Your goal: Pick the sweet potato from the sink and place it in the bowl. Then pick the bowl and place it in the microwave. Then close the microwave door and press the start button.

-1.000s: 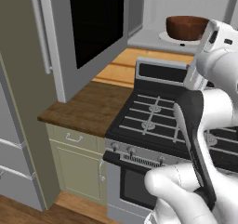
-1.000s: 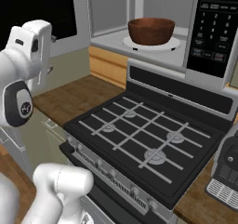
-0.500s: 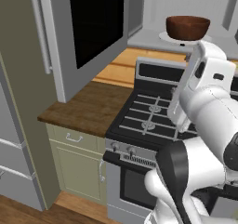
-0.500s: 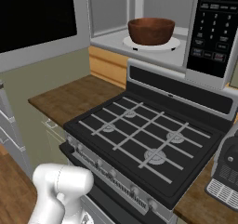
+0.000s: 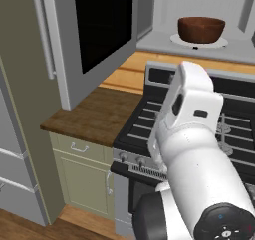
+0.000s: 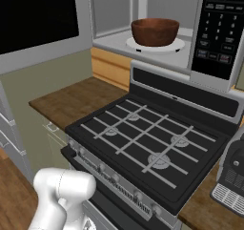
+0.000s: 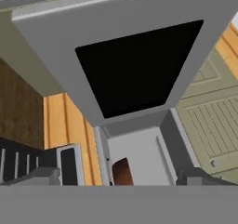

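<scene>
While one microwave (image 6: 157, 38) hangs above the single black stove (image 6: 152, 148), its cavity stands open, and its one microwave door (image 5: 94, 35) swings out wide to the left over the wooden counter (image 5: 94, 117). Four burners show on the stove's grate. One bowl (image 6: 155, 31) sits on the white turntable plate (image 6: 178, 44), near the middle of the cavity floor. Whether the sweet potato lies inside the bowl cannot be told. Only the hand's camera looks up at the door glass, and the gripper's jaws are spread wide, holding nothing.

Bowl (image 7: 122, 172) mostly cut off at bottom edge in hand view; microwave door (image 5: 94, 32) top cropped.
</scene>
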